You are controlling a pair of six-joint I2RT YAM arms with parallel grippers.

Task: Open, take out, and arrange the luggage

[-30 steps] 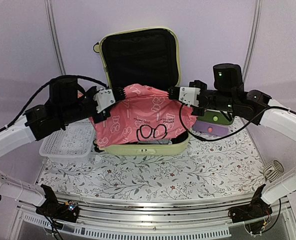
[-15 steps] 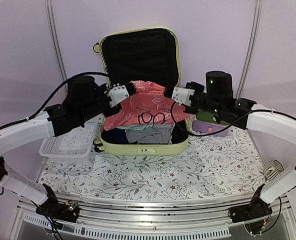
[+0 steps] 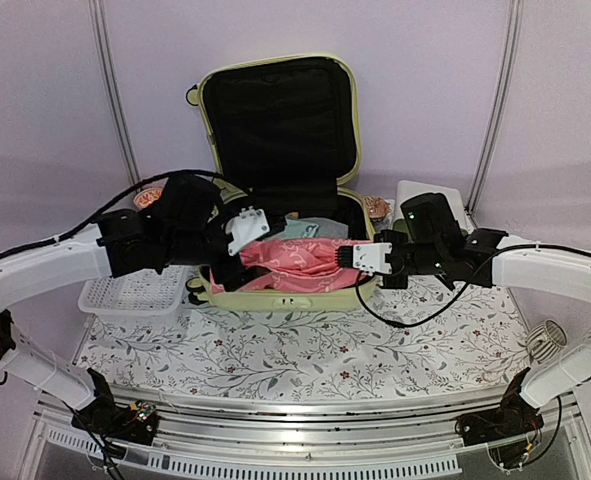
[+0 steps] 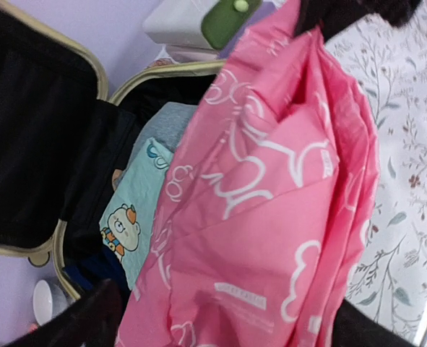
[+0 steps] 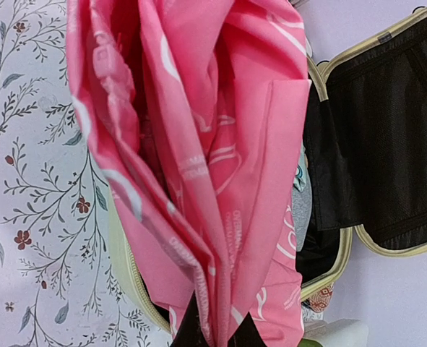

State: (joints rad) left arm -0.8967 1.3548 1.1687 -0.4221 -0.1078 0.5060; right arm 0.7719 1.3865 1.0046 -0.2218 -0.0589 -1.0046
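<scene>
With right gripper (image 3: 351,256) pinching the pink cloth (image 3: 300,258) over the luggage (image 3: 285,297), holding left gripper (image 4: 226,312) open, likely freeing that end.

The left arm (image 3: 45,272) and right arm (image 3: 560,268) have white shells, black joints and looping black cables; the left hand (image 3: 258,243) and right hand (image 3: 343,257) are white-bodied.

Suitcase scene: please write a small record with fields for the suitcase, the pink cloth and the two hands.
suitcase: lid open and upright, clothes inside
pink cloth: bunched, lying across the front of the suitcase
left hand: open, the pink cloth between its fingers
right hand: shut on the pink cloth
other clothes: light blue shirt with a cartoon print, lying in the suitcase
</scene>
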